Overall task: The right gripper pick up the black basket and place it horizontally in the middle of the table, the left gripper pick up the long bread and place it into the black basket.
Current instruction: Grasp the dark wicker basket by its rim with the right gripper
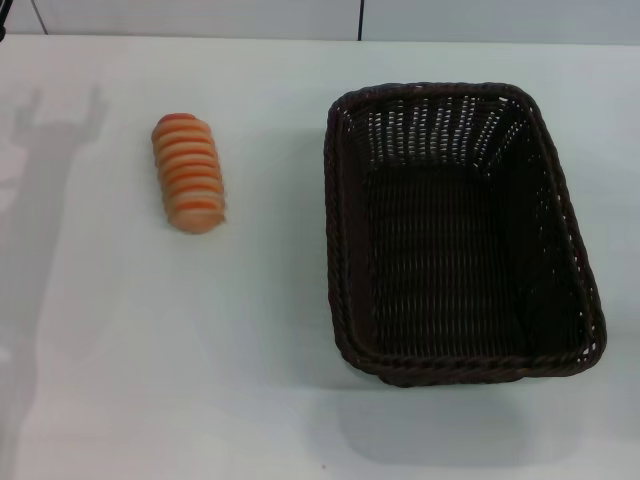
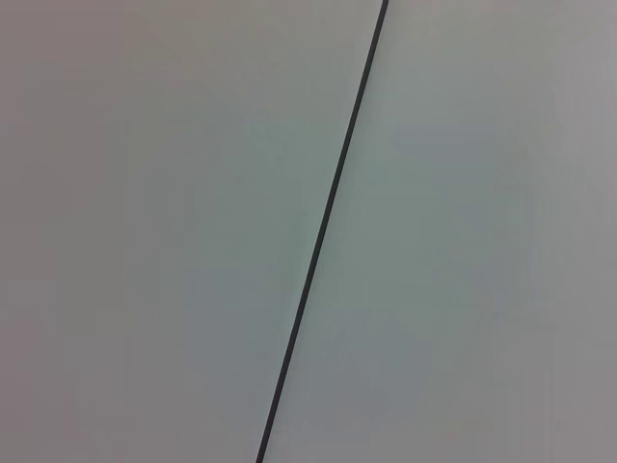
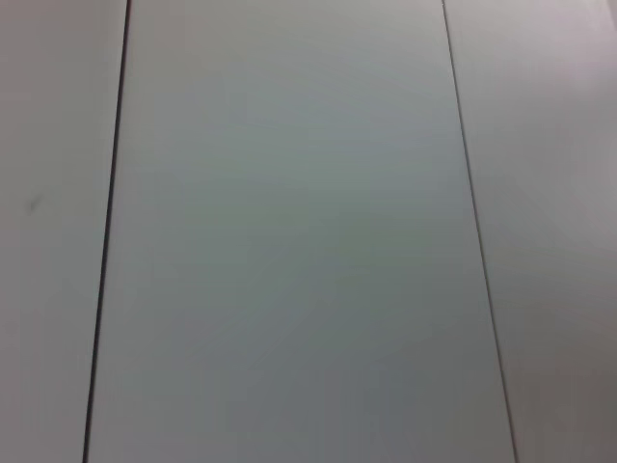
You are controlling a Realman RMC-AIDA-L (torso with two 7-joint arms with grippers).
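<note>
— Head view first: what is on my white table [image 1: 120, 380]?

— On the left lies the long bread [image 1: 189, 173], striped orange and tan. On the right, well apart, sits the black basket [image 1: 455, 235], open side up. No writing on either.

— And my grippers?

— The right one is out of sight. Both wrist views show only pale panels with dark seams, but the left gripper is open; I can't tell if the right one is.

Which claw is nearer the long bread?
Cannot tell: the right claw is not in view. The long bread lies on the robot's left, the black basket on its right.
</note>
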